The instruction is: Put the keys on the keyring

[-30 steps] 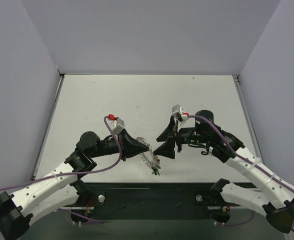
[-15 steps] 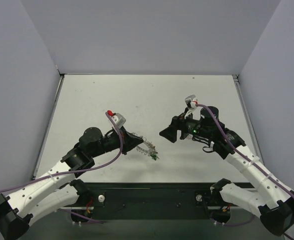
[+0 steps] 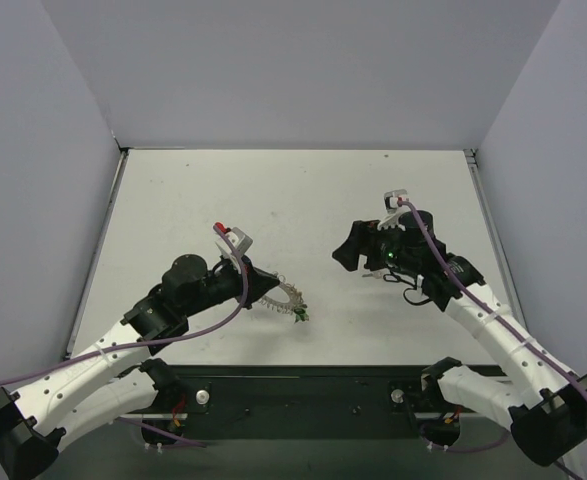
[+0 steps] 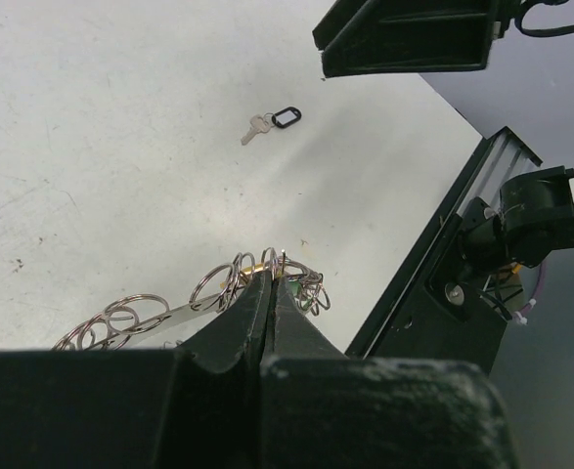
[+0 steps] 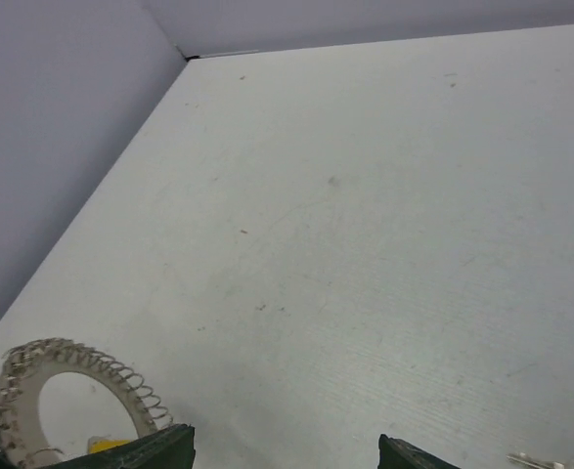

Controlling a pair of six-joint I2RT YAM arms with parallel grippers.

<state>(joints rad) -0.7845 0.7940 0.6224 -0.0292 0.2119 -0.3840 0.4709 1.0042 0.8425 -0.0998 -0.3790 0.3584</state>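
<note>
My left gripper (image 3: 261, 290) is shut on the keyring (image 3: 284, 298), a silvery band with many small coiled loops, and holds it well above the table's front middle. In the left wrist view the shut jaws (image 4: 270, 285) pinch the ring's edge (image 4: 159, 318), with a green key head (image 4: 309, 299) beside the tips. A small key with a black head (image 4: 272, 121) lies on the table beyond. My right gripper (image 3: 347, 250) is open and empty, to the right of the ring and apart from it. The right wrist view shows the keyring (image 5: 66, 386) at lower left and the gripper (image 5: 287, 457) open.
The white table (image 3: 293, 200) is walled by grey panels at back and sides. The black base rail (image 4: 433, 283) runs along the near edge, in front of the ring. A silver key tip (image 5: 546, 461) shows at the right wrist view's bottom right.
My right gripper has drawn back down and to the right, away from the keyring. My left gripper has shifted slightly left with the ring still in it.
</note>
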